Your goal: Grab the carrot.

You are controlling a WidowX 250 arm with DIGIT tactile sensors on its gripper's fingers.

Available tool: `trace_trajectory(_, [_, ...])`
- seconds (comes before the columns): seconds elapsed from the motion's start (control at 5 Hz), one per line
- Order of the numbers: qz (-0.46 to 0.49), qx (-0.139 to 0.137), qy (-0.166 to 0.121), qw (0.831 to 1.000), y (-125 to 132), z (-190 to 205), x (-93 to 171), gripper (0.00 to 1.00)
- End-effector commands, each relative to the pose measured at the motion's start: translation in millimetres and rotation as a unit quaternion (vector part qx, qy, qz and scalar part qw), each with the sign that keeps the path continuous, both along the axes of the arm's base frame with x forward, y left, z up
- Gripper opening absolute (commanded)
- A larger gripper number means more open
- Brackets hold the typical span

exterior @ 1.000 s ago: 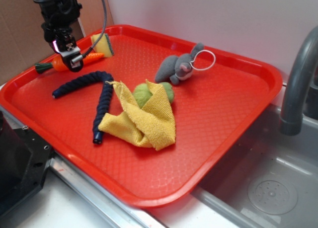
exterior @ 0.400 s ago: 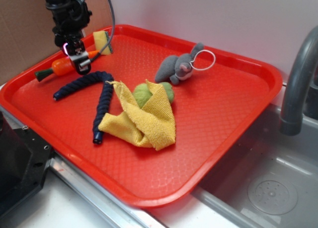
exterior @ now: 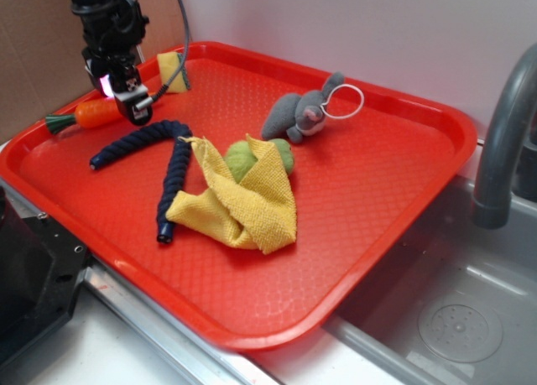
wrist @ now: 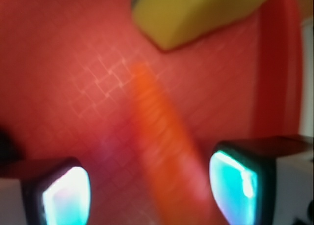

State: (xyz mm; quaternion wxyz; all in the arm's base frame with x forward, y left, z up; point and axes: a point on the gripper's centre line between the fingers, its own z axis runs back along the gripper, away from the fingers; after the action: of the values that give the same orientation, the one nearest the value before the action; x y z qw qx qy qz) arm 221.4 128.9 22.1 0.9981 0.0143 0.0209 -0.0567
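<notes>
The orange carrot [exterior: 95, 111] lies at the far left corner of the red tray [exterior: 377, 200], its green stem pointing left toward the rim. My gripper [exterior: 132, 106] hovers just over its tapered end. In the wrist view the carrot [wrist: 162, 137] shows as a blurred orange streak running between the two fingers, closer to the right one, with tray visible on either side of it. My gripper [wrist: 149, 190] is open, its pads not touching the carrot.
A yellow sponge [exterior: 172, 70] sits just behind the gripper and also shows as the sponge [wrist: 196, 12] ahead in the wrist view. A dark blue rope [exterior: 172, 163], yellow cloth [exterior: 243, 196] over green balls [exterior: 239, 157] and a grey plush [exterior: 298, 115] lie mid-tray. Faucet [exterior: 503, 133] and sink [exterior: 453, 318] are on the right.
The carrot has slid left toward the tray's rim, and the gripper has shifted slightly left with it after first moving right.
</notes>
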Motion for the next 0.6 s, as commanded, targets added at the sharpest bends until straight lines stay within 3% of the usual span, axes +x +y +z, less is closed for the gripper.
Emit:
trace_trajectory(0.0, [0.01, 0.016, 0.008, 1.0, 3, -14, 2, 1.0])
trace_trajectory(0.2, [0.046, 0.006, -0.014, 0.999, -3, -8, -10, 0.0])
trace_trajectory(0.4, [0.083, 0.012, -0.014, 0.996, -5, 12, -8, 0.0])
